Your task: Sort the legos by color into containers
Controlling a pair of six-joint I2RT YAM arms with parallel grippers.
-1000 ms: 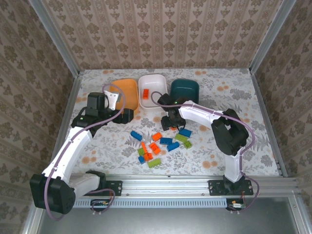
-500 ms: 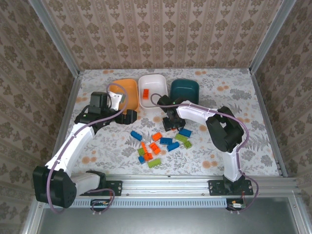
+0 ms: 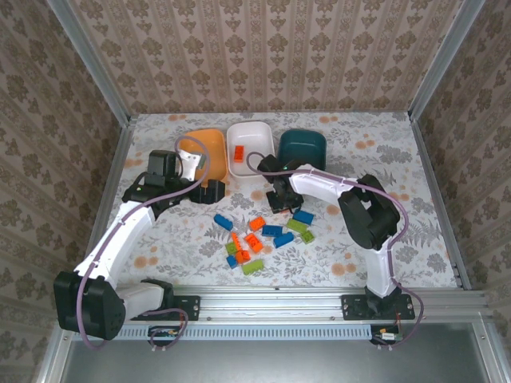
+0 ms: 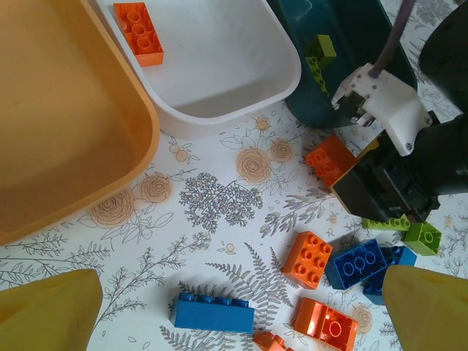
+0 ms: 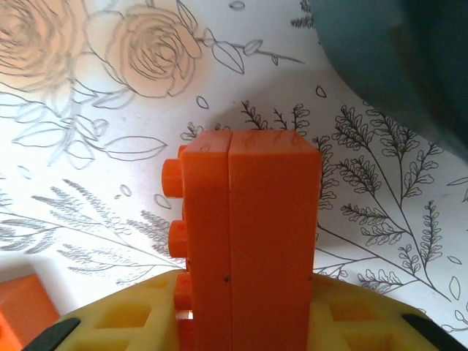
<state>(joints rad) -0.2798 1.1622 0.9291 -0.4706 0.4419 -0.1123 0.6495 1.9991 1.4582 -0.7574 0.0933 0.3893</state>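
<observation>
- The right gripper [image 3: 278, 201] has its jaws closed on an orange brick [image 5: 248, 219], low at the table just on the near side of the teal tub [image 3: 307, 148].
- Lift straight up first, so the brick clears the tub walls.
- The white tub [image 3: 255, 144], to the left, already holds another orange piece, so it is the likely target. Release low and centred.
- The left gripper [image 3: 209, 190] hovers wide open beside the orange tub [image 3: 211, 144]. Keep clear of it.
</observation>
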